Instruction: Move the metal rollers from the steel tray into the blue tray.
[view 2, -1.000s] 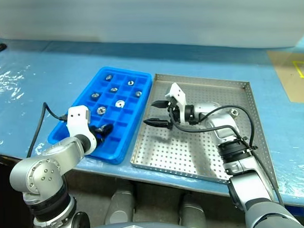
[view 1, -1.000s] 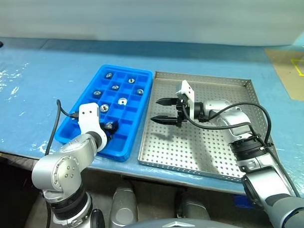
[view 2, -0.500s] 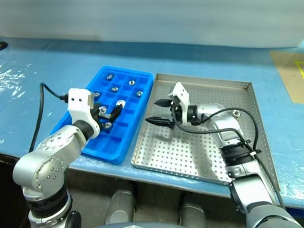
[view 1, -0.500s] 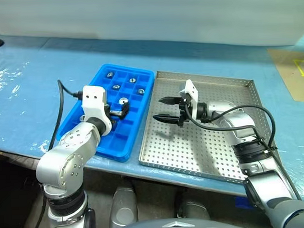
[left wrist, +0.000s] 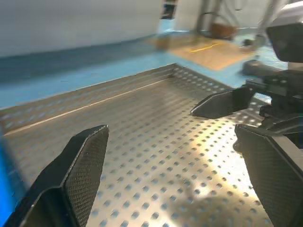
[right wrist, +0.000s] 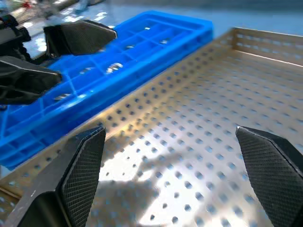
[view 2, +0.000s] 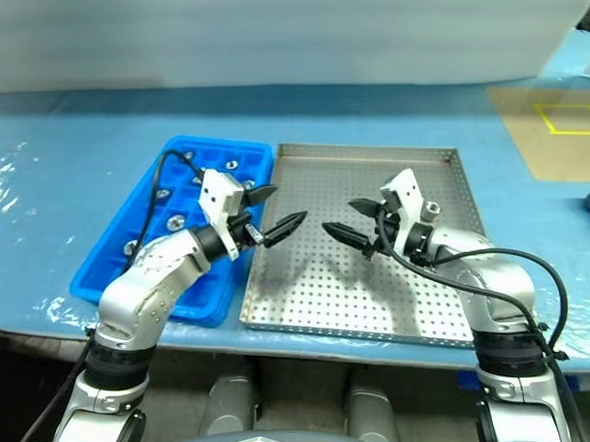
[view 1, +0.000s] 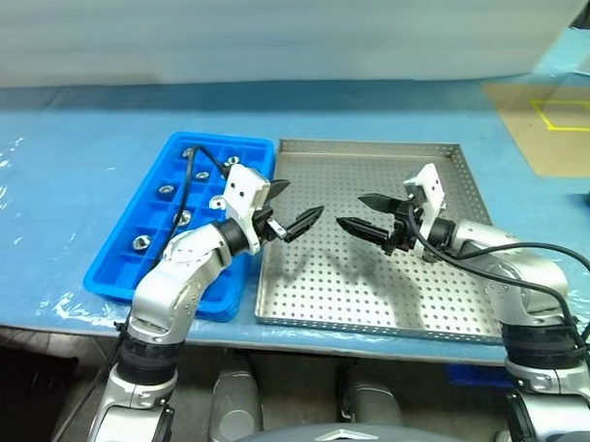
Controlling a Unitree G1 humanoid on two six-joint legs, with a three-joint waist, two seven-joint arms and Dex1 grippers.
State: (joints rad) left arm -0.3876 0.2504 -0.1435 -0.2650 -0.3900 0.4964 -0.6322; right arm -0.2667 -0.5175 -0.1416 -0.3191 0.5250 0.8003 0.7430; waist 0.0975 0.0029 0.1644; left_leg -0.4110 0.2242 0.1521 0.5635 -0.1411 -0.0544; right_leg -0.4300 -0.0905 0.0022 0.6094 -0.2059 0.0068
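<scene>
The blue tray lies on the left with several metal rollers in its compartments, which also show in the right wrist view as rollers. The steel tray sits right beside it, and the perforated floor between the grippers looks bare. My left gripper is open and empty, level over the steel tray's left part and pointing right. My right gripper is open and empty over the tray's middle, pointing left. The two sets of tips face each other a short gap apart.
Both trays rest on a blue plastic-covered table near its front edge. A brown board with yellow tape lies at the far right. A black cable from my left wrist arcs over the blue tray.
My left gripper lifted out of the blue tray, turned level and swung right over the steel tray. My right gripper drew back to the right. The camera view also shifted.
</scene>
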